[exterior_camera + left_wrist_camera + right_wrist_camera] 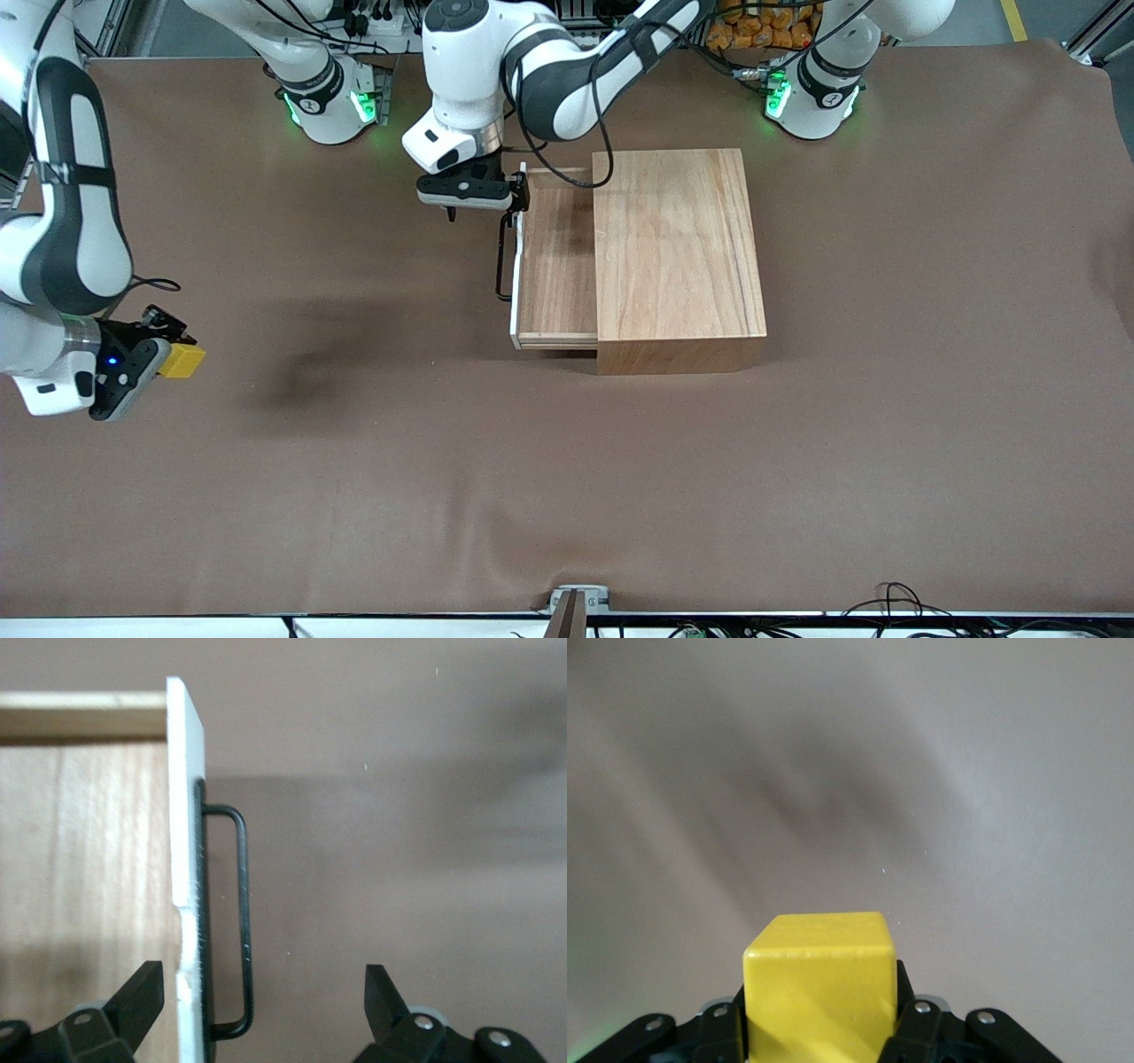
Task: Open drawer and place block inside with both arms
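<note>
From my remote seat: the drawer [556,266] is pulled partway out of the wooden box [678,248], sticking out toward the right arm's end of the table, and its tray is bare wood inside. My left gripper [264,992] sits at the drawer's white front, at the end closest to the robot bases. In the left wrist view its fingers [142,992] are spread apart, straddling the white front and the thin black wire handle [241,921], not squeezing either one. Over at the right arm's end, well apart from the box, my right gripper [168,347] is up above the brown table cover [399,461] with the yellow block [819,988] pinched tight between its fingers.
</note>
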Controlling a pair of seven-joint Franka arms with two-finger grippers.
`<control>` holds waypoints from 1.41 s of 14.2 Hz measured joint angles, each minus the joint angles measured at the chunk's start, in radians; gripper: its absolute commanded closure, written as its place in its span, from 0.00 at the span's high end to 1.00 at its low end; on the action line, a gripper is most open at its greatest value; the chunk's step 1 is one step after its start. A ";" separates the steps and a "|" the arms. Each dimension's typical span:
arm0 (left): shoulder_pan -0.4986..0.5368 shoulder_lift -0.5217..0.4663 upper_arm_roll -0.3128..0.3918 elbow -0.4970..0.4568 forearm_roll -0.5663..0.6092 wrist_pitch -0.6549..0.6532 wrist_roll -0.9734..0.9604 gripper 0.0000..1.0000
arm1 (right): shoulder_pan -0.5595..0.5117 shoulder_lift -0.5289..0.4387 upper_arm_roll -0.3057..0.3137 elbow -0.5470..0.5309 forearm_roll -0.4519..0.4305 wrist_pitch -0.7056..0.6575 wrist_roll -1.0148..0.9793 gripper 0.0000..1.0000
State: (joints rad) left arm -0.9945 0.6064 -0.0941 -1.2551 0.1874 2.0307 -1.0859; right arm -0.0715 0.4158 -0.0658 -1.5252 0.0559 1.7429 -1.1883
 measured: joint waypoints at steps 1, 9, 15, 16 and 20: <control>0.016 -0.020 0.002 0.000 0.000 -0.019 0.001 1.00 | 0.016 -0.006 0.004 0.039 0.002 -0.040 -0.042 0.00; 0.211 -0.185 0.002 -0.001 -0.013 -0.245 0.173 1.00 | 0.262 -0.061 0.067 0.092 0.026 -0.074 -0.138 0.00; 0.422 -0.282 0.006 -0.004 -0.110 -0.363 0.502 1.00 | 0.427 -0.059 0.068 0.089 0.090 -0.004 -0.099 0.00; 0.467 -0.296 0.006 -0.004 -0.132 -0.383 0.554 1.00 | 0.466 -0.057 0.068 0.089 0.088 0.019 -0.093 0.00; 0.653 -0.348 0.006 -0.004 -0.184 -0.482 0.799 1.00 | 0.676 -0.037 0.067 0.085 -0.018 0.111 0.079 0.00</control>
State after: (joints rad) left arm -0.3417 0.2585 -0.0878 -1.2595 0.0032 1.5491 -0.2866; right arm 0.6050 0.3785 0.0013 -1.4401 0.0379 1.8542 -1.1090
